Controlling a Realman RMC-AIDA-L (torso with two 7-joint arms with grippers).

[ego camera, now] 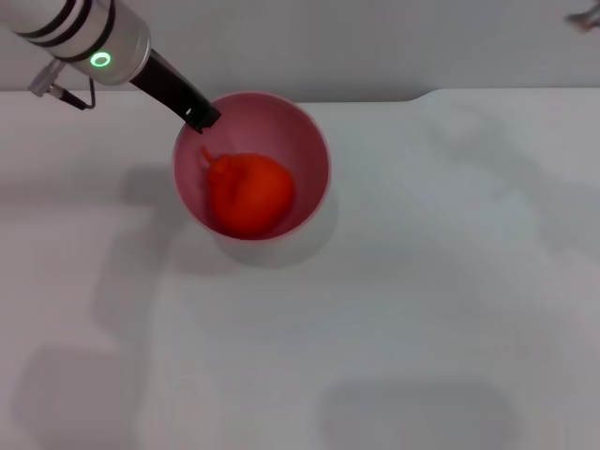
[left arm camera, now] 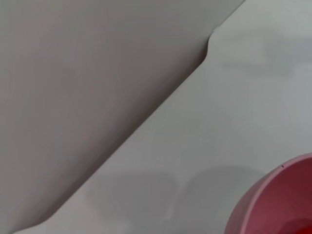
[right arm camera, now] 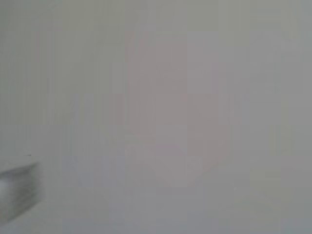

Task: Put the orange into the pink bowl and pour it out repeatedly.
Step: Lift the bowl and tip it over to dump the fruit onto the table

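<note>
The orange (ego camera: 249, 194) sits inside the pink bowl (ego camera: 309, 141), resting toward the near-left part of its inside, stem end pointing to the far-left rim. The bowl is up above the white table (ego camera: 422, 281), upright or close to it, in the far-left part of the head view, w/ a soft shadow under its near side. The left gripper (ego camera: 201, 117) comes in from the upper left of the head view on a white arm w/ a lit green ring, and its dark tip is at the bowl's far-left rim, touching it or clamped on it (can't tell if the fingers are pinched on the rim or just resting there, only one dark tip shows). The left wrist view catches a slice of the pink bowl (left arm camera: 273, 204) w/ a hint of red-orange inside, plus bare table and the table's far edge. The right gripper isn't seen; the right wrist view is only a pale blur.
</note>
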